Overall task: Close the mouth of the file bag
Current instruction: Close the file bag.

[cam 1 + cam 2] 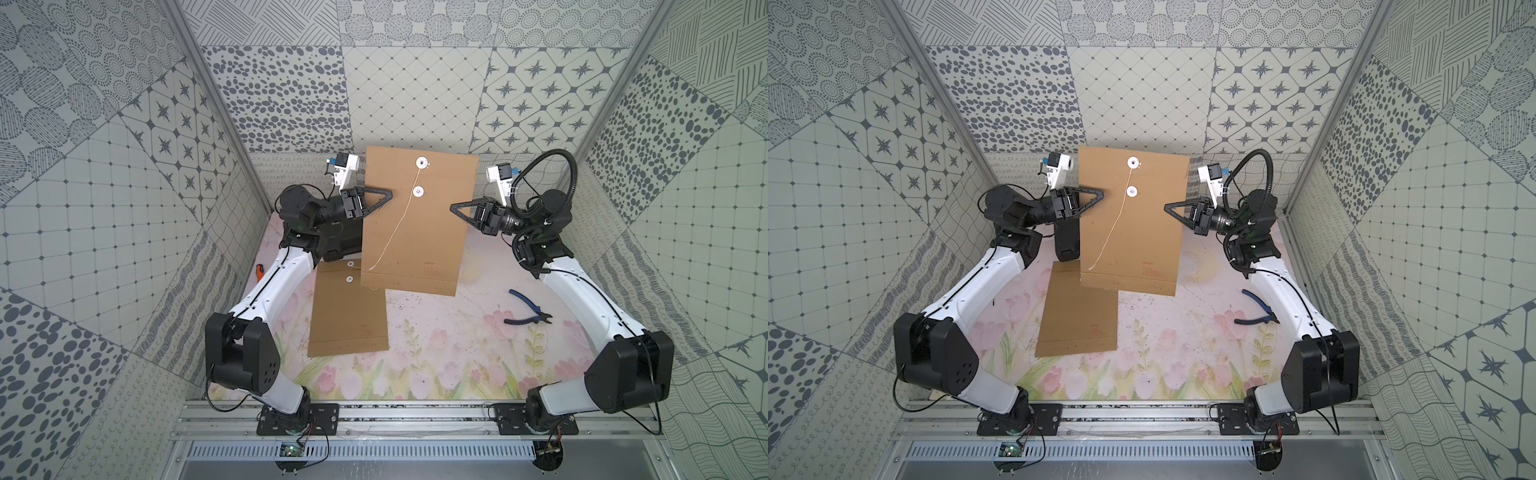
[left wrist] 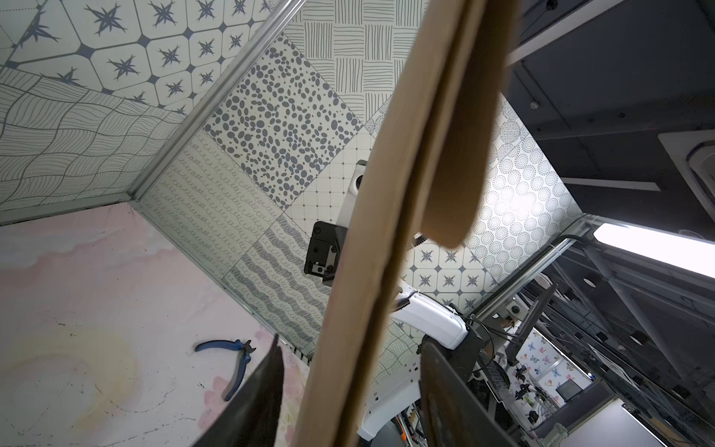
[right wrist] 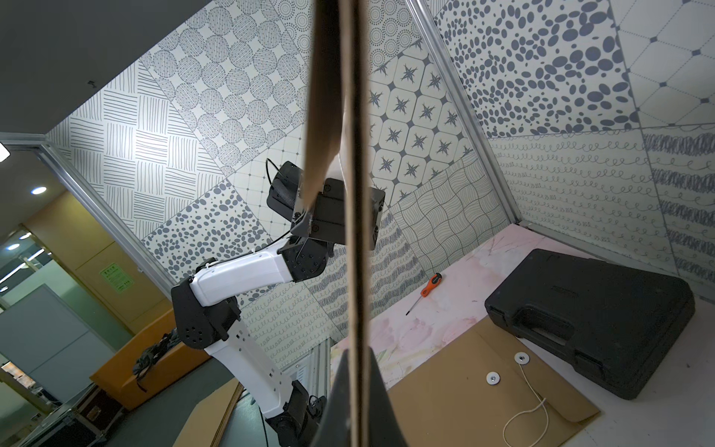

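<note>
A brown file bag (image 1: 419,232) (image 1: 1133,241) hangs upright above the table in both top views. It has two white discs (image 1: 422,162) near its top, and a loose white string (image 1: 395,232) dangles down its face. My right gripper (image 1: 454,206) (image 3: 358,387) is shut on the bag's right edge (image 3: 354,193). My left gripper (image 1: 390,193) (image 2: 348,391) is open, its fingers (image 2: 263,394) standing apart on either side of the bag's left edge (image 2: 387,232). In the left wrist view the flap (image 2: 456,154) stands off the bag's body.
A second file bag (image 1: 349,311) (image 3: 483,387) lies flat on the floral table. A black case (image 3: 596,317) sits behind it, under my left arm. Blue pliers (image 1: 528,311) lie at the right. An orange screwdriver (image 1: 259,272) lies by the left wall.
</note>
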Available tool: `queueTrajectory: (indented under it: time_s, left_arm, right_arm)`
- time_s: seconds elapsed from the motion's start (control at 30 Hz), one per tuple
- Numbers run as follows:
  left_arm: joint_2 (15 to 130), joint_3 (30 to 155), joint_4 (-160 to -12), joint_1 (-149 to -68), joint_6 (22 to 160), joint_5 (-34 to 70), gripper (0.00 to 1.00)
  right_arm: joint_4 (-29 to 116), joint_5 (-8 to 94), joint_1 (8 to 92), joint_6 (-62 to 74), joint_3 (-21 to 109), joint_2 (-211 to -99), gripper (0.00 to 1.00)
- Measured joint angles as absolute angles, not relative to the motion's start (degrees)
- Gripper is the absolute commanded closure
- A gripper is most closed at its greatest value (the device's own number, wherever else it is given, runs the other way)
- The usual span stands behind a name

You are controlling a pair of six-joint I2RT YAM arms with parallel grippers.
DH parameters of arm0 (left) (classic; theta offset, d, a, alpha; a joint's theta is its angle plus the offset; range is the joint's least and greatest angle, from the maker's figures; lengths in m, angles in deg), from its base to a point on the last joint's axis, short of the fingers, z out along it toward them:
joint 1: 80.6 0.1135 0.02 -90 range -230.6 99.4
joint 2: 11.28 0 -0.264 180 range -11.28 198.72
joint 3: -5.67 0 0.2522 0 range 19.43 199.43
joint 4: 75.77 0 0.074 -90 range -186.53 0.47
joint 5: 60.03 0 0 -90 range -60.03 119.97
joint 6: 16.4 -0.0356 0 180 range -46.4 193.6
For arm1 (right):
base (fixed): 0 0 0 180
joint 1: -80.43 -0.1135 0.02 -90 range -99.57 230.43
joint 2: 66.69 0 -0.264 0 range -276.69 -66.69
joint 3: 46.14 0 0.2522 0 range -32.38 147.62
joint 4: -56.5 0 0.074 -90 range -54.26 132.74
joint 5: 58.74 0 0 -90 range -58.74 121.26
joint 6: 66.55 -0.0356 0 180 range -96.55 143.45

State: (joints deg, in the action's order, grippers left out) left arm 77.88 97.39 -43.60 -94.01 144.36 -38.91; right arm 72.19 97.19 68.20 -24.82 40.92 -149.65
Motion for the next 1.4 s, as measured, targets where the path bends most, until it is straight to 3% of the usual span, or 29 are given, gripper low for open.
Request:
queueTrajectory:
  time_s: [0.2,0.3,0.37,0.4,0.53,0.57,0.63,0.73,0.93,1.2,1.4]
  left_arm:
    - [77.9,97.8,-43.4,-95.1,142.2,-39.5,0.86]
    - [77.9,97.7,-42.7,-95.4,141.5,-39.5,0.99]
    - [77.8,97.3,-41.9,-95.4,140.9,-39.2,1.0]
    - [77.8,97.0,-41.5,-95.5,140.7,-39.0,1.0]
    - [77.8,96.2,-40.8,-95.7,140.3,-38.2,1.0]
    - [77.8,96.1,-40.9,-95.7,140.1,-38.0,1.0]
    - [77.4,95.6,-41.3,-95.7,139.3,-36.8,1.0]
    - [76.0,94.7,-43.1,-95.5,137.0,-34.5,1.0]
    - [72.7,93.2,-48.6,-95.6,132.0,-26.7,1.0]
    - [69.2,93.0,-56.1,-98.7,126.7,-14.9,1.0]
    - [67.5,93.4,-60.5,-101.8,122.9,-6.8,1.0]
  right_arm:
    - [73.0,97.9,68.4,-26.2,41.2,-149.7,1.0]
    - [72.7,97.9,68.7,-26.2,41.2,-149.7,1.0]
    - [72.5,97.9,68.8,-26.1,41.2,-149.7,1.0]
    - [72.5,97.9,68.9,-26.1,41.2,-149.7,0.94]
    - [71.1,96.9,68.9,-25.6,41.6,-149.7,0.59]
    - [70.5,96.4,69.0,-25.3,41.7,-149.6,0.54]
    - [67.4,94.4,69.2,-24.1,41.9,-149.1,0.46]
    - [57.4,87.8,69.7,-20.1,42.0,-146.5,0.41]
    - [35.2,62.5,66.6,-13.0,42.1,-136.3,0.44]
    - [25.7,32.0,42.5,-8.7,40.7,-130.8,0.51]
    - [26.3,19.4,29.5,-5.7,41.0,-136.6,0.57]
